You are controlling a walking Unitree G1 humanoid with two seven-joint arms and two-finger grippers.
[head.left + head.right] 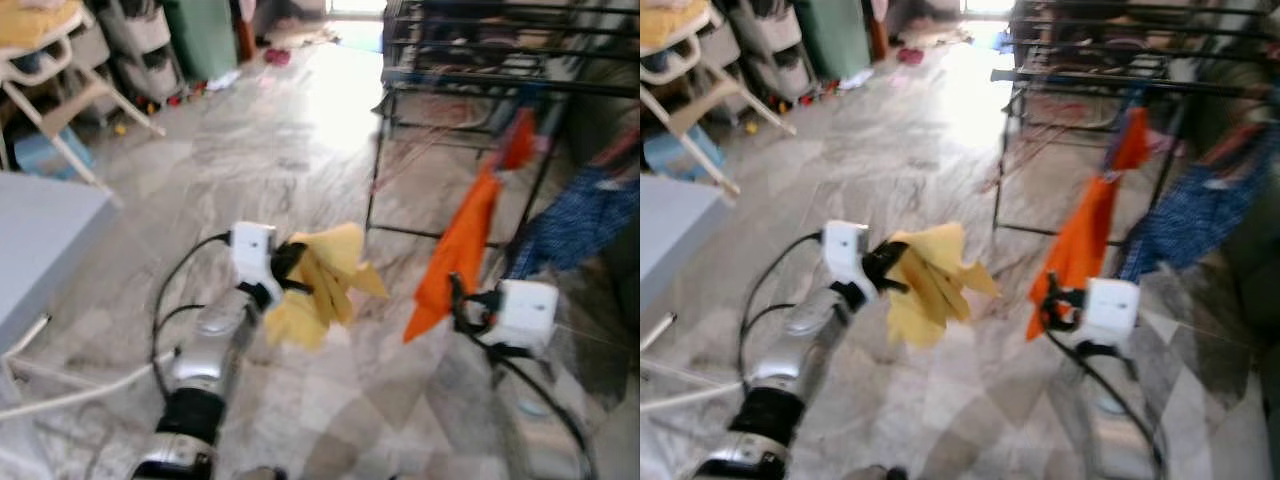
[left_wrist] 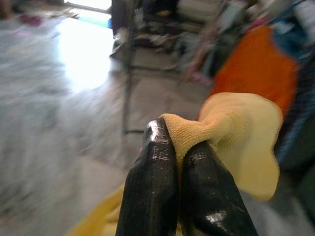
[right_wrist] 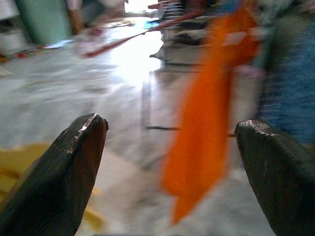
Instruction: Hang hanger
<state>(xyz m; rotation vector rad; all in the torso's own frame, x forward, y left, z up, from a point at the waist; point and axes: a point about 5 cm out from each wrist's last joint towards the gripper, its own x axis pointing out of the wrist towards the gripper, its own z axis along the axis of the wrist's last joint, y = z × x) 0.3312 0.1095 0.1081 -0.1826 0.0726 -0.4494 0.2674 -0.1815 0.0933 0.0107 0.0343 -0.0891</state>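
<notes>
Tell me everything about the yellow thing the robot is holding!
The yellow cloth is soft, woven-looking fabric, bunched and crumpled with floppy folds and corners sticking out. The left hand pinches a fold of it between two shut black fingers, holding it up in the air above the marble floor. It hangs loose, touching nothing else. An orange cloth hangs on the drying rack nearby, apart from it.
</notes>
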